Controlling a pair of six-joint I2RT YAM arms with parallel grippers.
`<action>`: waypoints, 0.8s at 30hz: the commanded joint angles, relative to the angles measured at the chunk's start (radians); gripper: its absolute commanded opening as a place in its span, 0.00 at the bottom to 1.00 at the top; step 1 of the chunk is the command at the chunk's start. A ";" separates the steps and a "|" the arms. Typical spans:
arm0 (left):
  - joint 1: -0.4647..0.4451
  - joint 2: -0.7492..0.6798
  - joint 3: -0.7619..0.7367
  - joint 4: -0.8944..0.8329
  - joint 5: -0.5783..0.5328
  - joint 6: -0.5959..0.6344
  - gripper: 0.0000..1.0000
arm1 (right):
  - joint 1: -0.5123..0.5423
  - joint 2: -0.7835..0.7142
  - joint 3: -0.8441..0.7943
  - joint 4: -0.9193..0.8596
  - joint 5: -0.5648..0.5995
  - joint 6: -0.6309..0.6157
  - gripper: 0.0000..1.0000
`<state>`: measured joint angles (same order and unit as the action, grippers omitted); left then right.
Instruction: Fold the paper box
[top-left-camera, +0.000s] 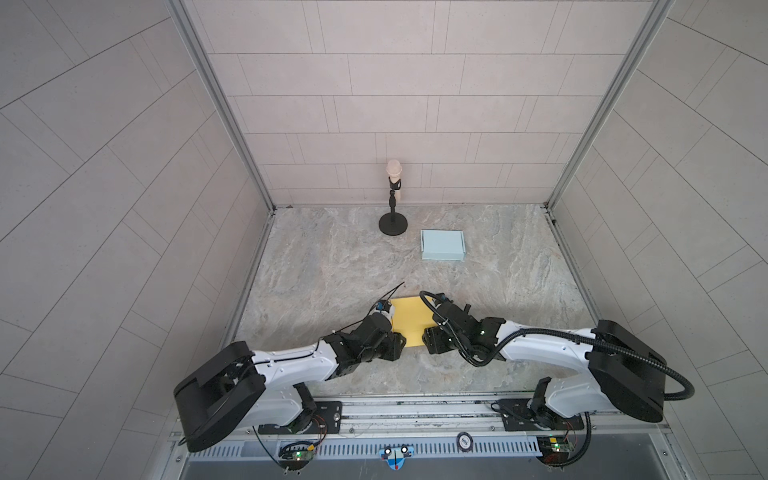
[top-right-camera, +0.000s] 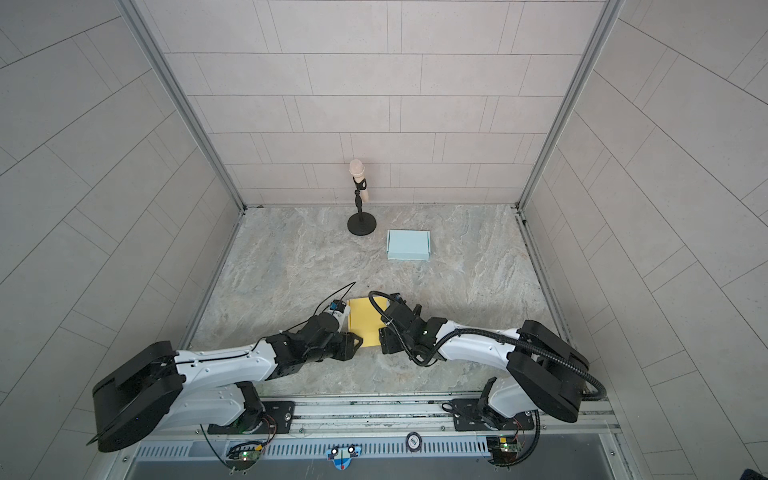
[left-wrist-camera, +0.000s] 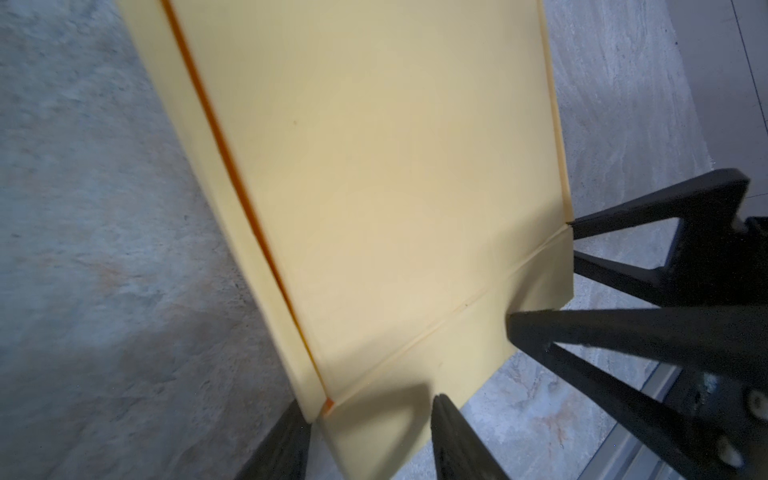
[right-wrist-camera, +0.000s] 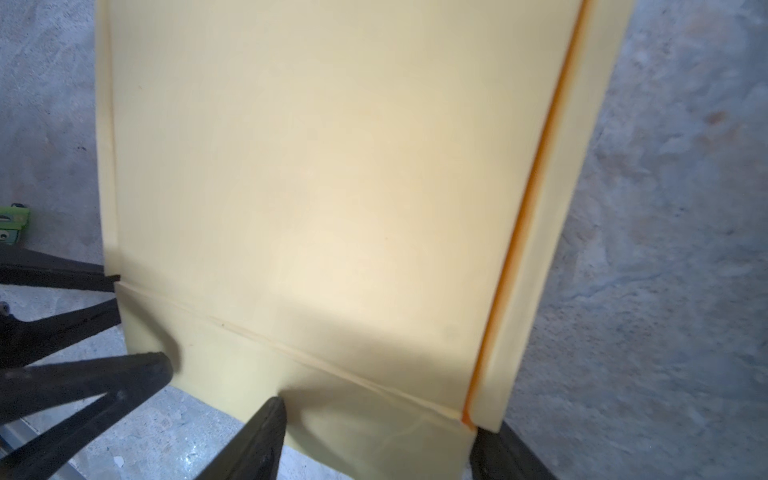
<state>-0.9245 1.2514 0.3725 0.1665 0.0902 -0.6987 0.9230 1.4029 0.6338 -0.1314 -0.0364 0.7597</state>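
Currently in hand: lifting the near flap (left-wrist-camera: 440, 357) of the paper box (top-left-camera: 409, 320). I judge this an early step, since the sheet lies almost flat.
Next move: both pincers probably need to nip that flap and swing it up along its crease together. They should do so evenly, so the thin card neither buckles nor slides.
Left pincer (left-wrist-camera: 370, 415): spread, with one prong outside the sheet's corner and the other over the flap; no pinch visible.
Right pincer (right-wrist-camera: 378, 419): spread likewise at the opposite corner of the same flap.
Place: 6 o'clock on the tabletop (top-left-camera: 332, 257), between the two arms. A pale blue box (top-left-camera: 442, 245) sits well apart toward 1 o'clock.
Look: pale yellow card with scored creases and a narrow strip along each long edge, each strip showing an orange line at its fold.
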 joint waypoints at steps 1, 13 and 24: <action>-0.007 0.016 0.008 0.020 -0.020 0.022 0.49 | 0.008 0.016 0.018 0.018 0.016 0.003 0.70; -0.007 0.033 0.021 0.031 -0.024 0.034 0.47 | 0.008 0.053 0.049 -0.003 0.051 -0.024 0.68; -0.007 -0.018 -0.019 0.040 -0.003 0.028 0.53 | 0.007 0.074 0.063 -0.029 0.086 -0.043 0.67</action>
<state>-0.9260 1.2583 0.3679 0.1871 0.0719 -0.6800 0.9230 1.4647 0.6769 -0.1425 0.0208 0.7170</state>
